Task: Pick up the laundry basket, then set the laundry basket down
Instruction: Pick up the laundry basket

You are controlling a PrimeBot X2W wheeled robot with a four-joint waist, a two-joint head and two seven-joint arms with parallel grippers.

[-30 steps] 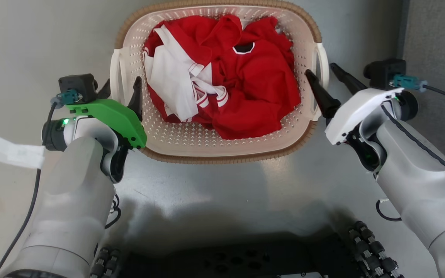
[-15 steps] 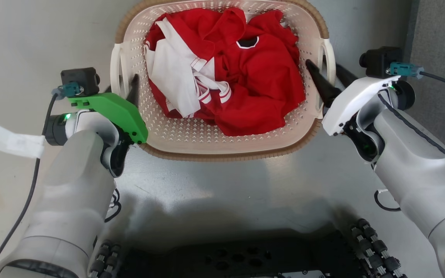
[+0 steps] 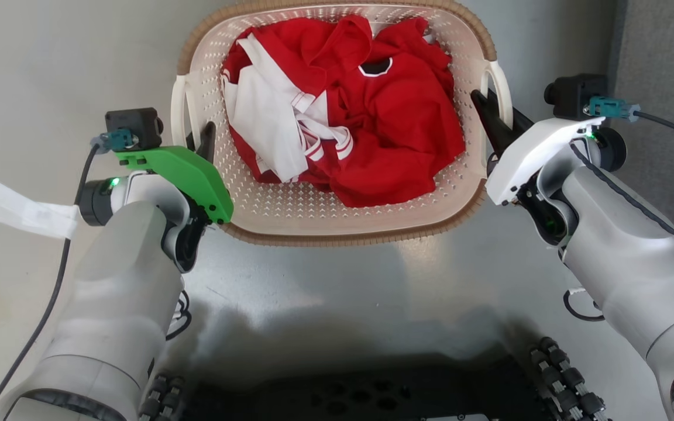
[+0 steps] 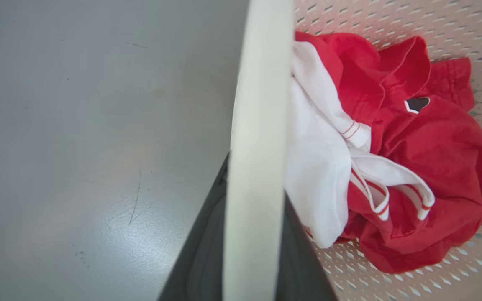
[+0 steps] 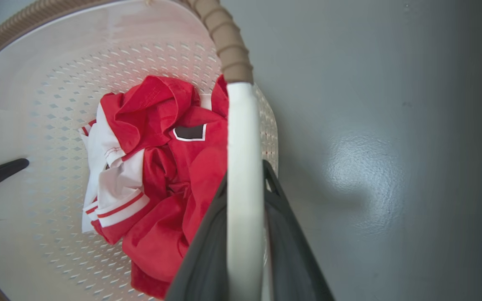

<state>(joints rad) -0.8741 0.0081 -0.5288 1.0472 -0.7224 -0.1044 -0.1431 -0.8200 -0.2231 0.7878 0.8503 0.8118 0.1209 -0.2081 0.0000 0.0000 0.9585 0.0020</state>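
Mobile base (image 3: pixel 360 392) stands on the near side of the laundry basket (image 3: pixel 337 233), with a strip of grey floor (image 3: pixel 343 292) between the two. Both forearms reach forward from it to the basket's left and right sides.

Left end effector (image 3: pixel 199 133) straddles the left handle (image 3: pixel 178 114). One dark finger is inside the basket wall and the other outside, closed so that the white bar fills the gap between them in the left wrist view. Right end effector (image 3: pixel 498 108) is set likewise on the right handle (image 3: pixel 504 88), fingers closed against either face of the bar.

Assessment: the paired grip at opposite handles keeps the load level and shares its weight.

Basket lies directly between the end effectors, held at both sides. Whether its bottom is on the floor or just off it cannot be told. Inside the basket, a heap of red and white garments (image 3: pixel 372 117) lies across its middle, touching neither end effector. At the basket's far side the brown rim runs out of the head view.

Judged stage: grasp made, lift about to begin.
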